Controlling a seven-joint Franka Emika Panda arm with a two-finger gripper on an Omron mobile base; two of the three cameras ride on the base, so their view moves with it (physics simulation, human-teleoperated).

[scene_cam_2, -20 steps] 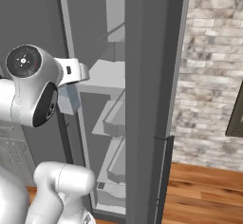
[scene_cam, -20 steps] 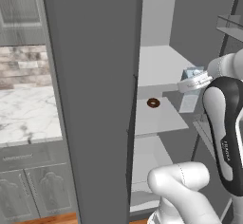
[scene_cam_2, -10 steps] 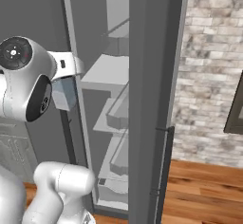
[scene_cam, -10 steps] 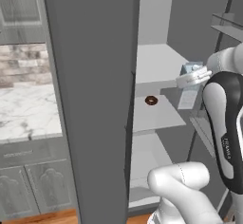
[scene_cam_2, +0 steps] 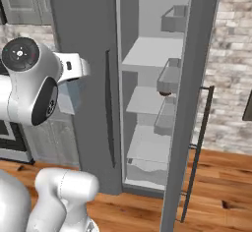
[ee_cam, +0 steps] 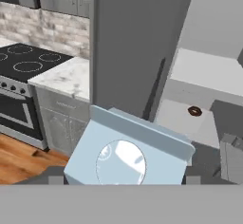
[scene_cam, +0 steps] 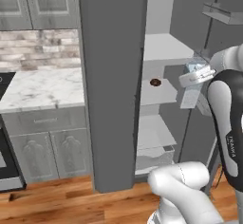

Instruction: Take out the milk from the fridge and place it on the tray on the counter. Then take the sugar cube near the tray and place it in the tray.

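We are holding the milk [ee_cam: 126, 156] in our gripper [ee_cam: 124, 182], with one finger pressed on each side of the carton. In the hand view its pale blue top sits at 6 o'clock, right by the camera. From the left base view the milk [scene_cam: 193, 86] hangs in front of the open fridge [scene_cam: 114, 76], at about 3 o'clock.

A second ago the carton was closer to the shelf. Now it has come out, and our base has rolled back too, since the whole picture moved. We think the milk is out of the fridge, so carrying it to the tray comes next.

The brown doughnut [scene_cam: 155, 82] sits on the fridge shelf at 9 o'clock from the milk. The counter [scene_cam: 40, 89] is farther off at 9 o'clock.
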